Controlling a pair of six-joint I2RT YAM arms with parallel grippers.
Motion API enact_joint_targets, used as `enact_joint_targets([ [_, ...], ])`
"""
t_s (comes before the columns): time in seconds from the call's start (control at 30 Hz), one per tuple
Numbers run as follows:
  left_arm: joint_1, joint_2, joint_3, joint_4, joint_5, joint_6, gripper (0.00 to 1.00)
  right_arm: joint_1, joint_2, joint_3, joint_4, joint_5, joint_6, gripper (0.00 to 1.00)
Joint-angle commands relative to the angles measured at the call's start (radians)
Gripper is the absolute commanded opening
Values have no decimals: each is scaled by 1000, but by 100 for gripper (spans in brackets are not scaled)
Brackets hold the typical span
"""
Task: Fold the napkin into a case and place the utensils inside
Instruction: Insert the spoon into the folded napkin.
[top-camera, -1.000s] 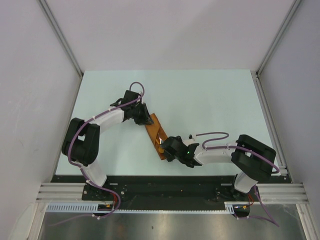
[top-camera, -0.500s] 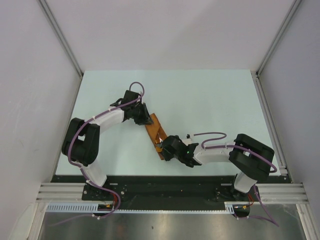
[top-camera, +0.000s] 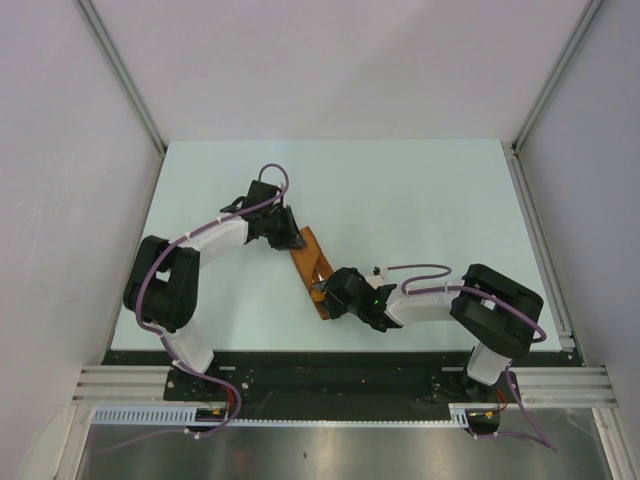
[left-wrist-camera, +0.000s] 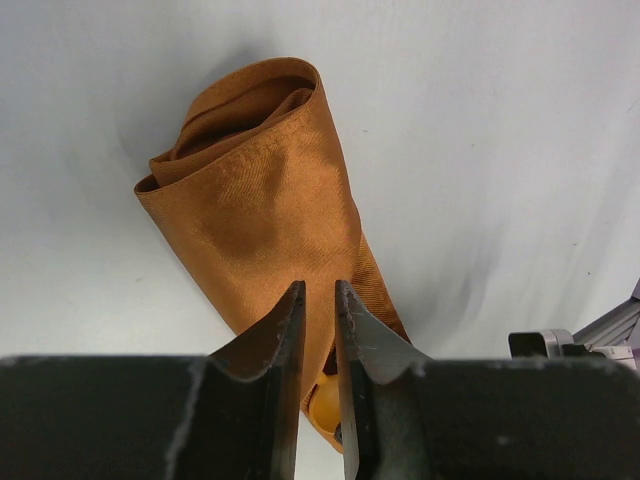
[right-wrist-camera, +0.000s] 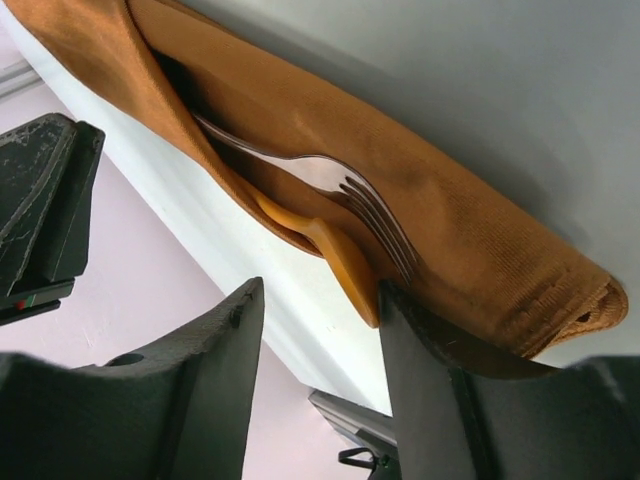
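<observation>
The rust-orange napkin (top-camera: 313, 262) lies folded into a narrow case (left-wrist-camera: 260, 210) at the table's middle. In the right wrist view the fork (right-wrist-camera: 350, 190) and the orange spoon (right-wrist-camera: 335, 255) poke out of the case's open side (right-wrist-camera: 470, 240). My right gripper (right-wrist-camera: 320, 290) is open at that end, and the spoon's tip touches its right finger (right-wrist-camera: 430, 340). My left gripper (left-wrist-camera: 318, 285) stands over the case's other end, its jaws a narrow slit apart. Through the slit I see cloth and the spoon's orange bowl (left-wrist-camera: 325, 400). In the top view the left gripper (top-camera: 290, 240) and right gripper (top-camera: 322, 297) bracket the case.
The pale table (top-camera: 420, 200) is bounded by white walls and metal rails (top-camera: 540, 230). The two arms' bases sit on the black strip at the near edge (top-camera: 340, 370).
The right arm has slid a little left, closer along the case's near end. The left arm and the case have not moved.
</observation>
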Motion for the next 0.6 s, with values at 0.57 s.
enact_joint_targets([
  [0.57, -12, -158, -15, -10, -10, 39, 46, -91, -415, -58, -292, -73, -590, 92],
])
